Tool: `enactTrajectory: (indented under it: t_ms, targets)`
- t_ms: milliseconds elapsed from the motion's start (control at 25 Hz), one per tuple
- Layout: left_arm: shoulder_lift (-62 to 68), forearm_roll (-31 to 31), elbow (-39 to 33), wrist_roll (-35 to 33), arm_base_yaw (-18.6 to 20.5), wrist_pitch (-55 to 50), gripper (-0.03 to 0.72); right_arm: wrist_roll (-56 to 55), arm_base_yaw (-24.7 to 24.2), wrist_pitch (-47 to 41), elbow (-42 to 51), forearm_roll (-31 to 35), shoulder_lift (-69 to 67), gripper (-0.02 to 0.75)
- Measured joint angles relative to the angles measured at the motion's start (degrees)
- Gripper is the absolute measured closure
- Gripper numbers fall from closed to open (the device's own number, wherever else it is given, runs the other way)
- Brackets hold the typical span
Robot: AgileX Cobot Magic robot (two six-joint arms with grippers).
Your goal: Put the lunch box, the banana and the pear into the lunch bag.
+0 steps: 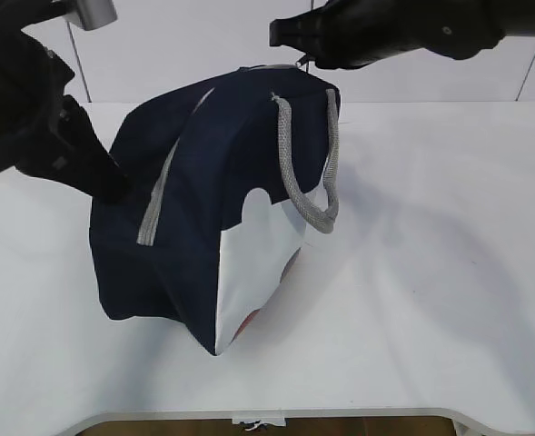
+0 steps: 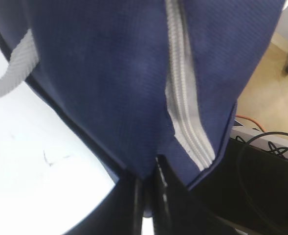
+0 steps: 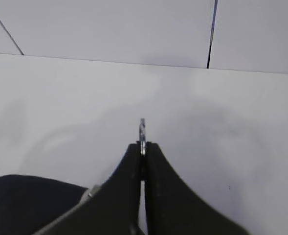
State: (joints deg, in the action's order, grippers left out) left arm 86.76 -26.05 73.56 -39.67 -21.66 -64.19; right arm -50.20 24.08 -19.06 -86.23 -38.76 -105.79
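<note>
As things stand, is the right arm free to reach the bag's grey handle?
Probably not right away. The right tool is shut on a thin metal piece, apparently the zip pull, at the top of the bag. The handle hangs unobstructed just below, but the arm would have to let go first.

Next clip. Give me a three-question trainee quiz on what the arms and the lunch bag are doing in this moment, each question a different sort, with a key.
1. True or false: the zipper on the lunch bag looks closed along the stretch that shows.
2. Multiple choice: what is the left end effector clamped on? A) a grey webbing handle B) the navy fabric at the bag's end beside the zipper C) the banana
3. Fill in: the right end effector is shut on a thin ____ piece, probably the ring zip pull.

Key
1. True.
2. B.
3. Metal. The grey handles hang free, and no lunch box, banana or pear can be seen on the table.
</note>
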Motion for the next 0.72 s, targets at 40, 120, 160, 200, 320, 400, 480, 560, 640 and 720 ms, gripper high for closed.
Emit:
enactTrajectory:
  t_ms: [40,120,160,200,320,400,480,560,640,720]
  targets:
    - [0.0,0.1,0.0,0.3,0.0,0.0,0.690,0.0,-0.2,0.0,-0.1,0.3,-0.3,0.737]
    - [-0.1,0.2,0.0,0.6,0.0,0.0,0.690,0.0,-0.5,0.0,-0.1,0.4,-0.6,0.737]
    - [-0.3,0.2,0.0,0.6,0.0,0.1,0.690,-0.1,-1.0,0.1,-0.2,0.7,-0.9,0.737]
    - [-0.7,0.2,0.0,0.9,0.0,0.4,0.690,-0.1,-1.4,0.4,-0.2,1.0,-1.0,0.737]
    - [-1.8,0.2,0.0,1.2,0.0,1.2,0.690,-0.1,-2.5,0.7,-0.2,3.1,-1.1,0.737]
    - [-2.2,0.2,0.1,1.2,0.0,1.4,0.690,-0.1,-2.7,0.7,-0.2,4.4,-1.1,0.737]
    - [-2.3,0.3,0.1,1.3,0.0,1.4,0.690,-0.1,-2.7,0.8,-0.2,6.0,-1.1,0.737]
    - [-2.5,0.5,0.1,1.3,0.0,1.0,0.690,0.0,-2.7,0.7,-0.2,8.6,-1.1,0.737]
    - [-2.5,0.5,0.1,1.3,0.0,0.4,0.690,0.6,-2.6,0.2,-0.3,10.9,-1.1,0.737]
    - [-2.5,0.7,0.1,1.3,0.0,0.2,0.690,1.6,-2.6,-0.2,-0.3,12.6,-1.1,0.737]
